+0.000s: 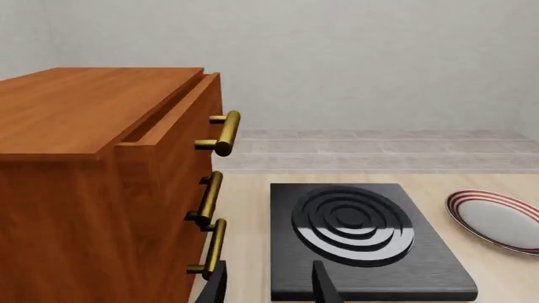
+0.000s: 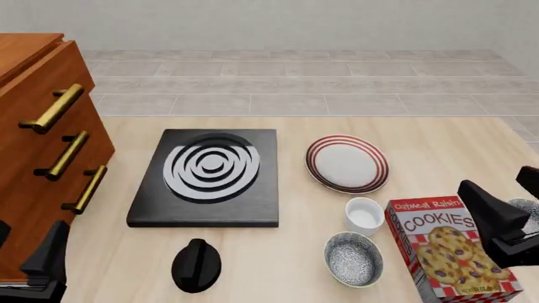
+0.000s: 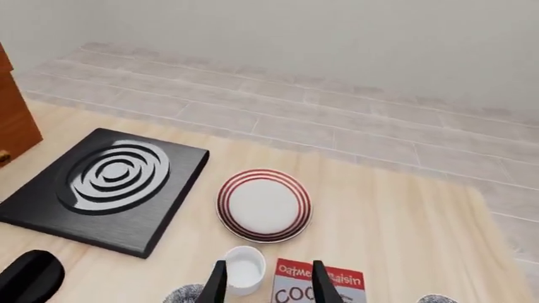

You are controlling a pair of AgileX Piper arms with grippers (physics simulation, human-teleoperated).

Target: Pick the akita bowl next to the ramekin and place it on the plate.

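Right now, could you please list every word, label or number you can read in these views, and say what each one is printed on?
"Oatmeal Raisin": small red-banner line at the top of the cookie box, front view.
"COOKIES": large dark letters beneath it on the same box.
In the right wrist view the box shows only "Oatme… Raisin" and "COO", cut off by the gripper finger and the frame edge.
No other readable text on any item.

Your table count, by kind

You have two speckled bowls (image 2: 354,258) (image 2: 527,211), one ramekin (image 2: 365,215), one plate (image 2: 347,163), one black slab (image 2: 206,177), one cookie box (image 2: 446,246), one black knob (image 2: 196,265), one wooden cabinet (image 2: 38,145) with three brass handles.
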